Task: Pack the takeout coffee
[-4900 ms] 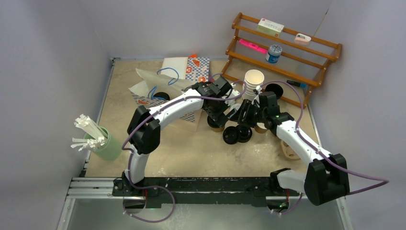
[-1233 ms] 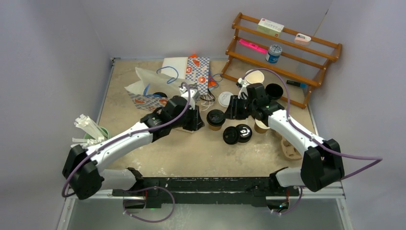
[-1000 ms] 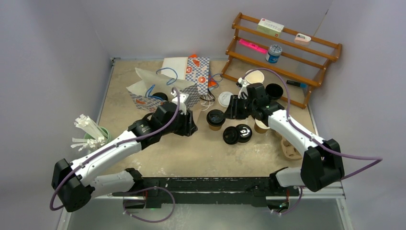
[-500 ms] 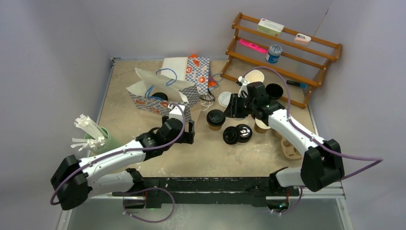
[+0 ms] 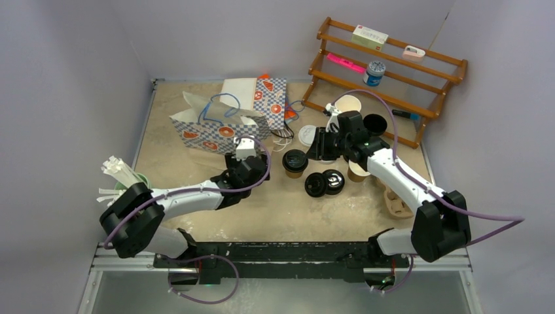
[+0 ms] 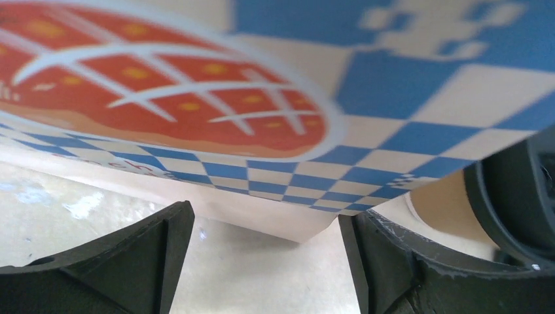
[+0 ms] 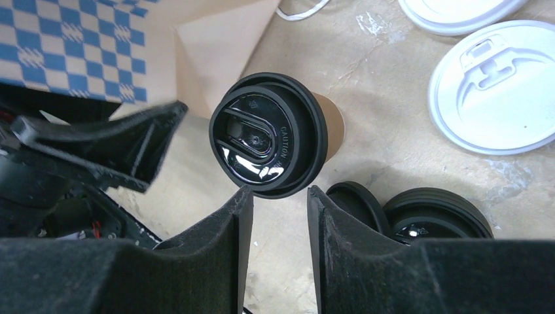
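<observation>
Your left gripper [image 6: 265, 221] backed off the bag [image 5: 216, 131], wide open, empty; the right wrist view alone showed your right gripper [image 7: 279, 196] half-open, empty, above a coffee cup [image 7: 268, 144].

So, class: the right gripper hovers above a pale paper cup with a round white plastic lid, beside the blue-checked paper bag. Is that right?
No. The round plastic lid on the pale paper cup under the right gripper is black, not white; the right wrist view shows it. The blue-checked paper bag is beside it.

Raised letters spell CAUTION on the black lid [image 7: 265, 140] of the takeout coffee [image 7: 329, 124] just beside the checkered bag [image 7: 72, 46]; other print is illegible.
</observation>
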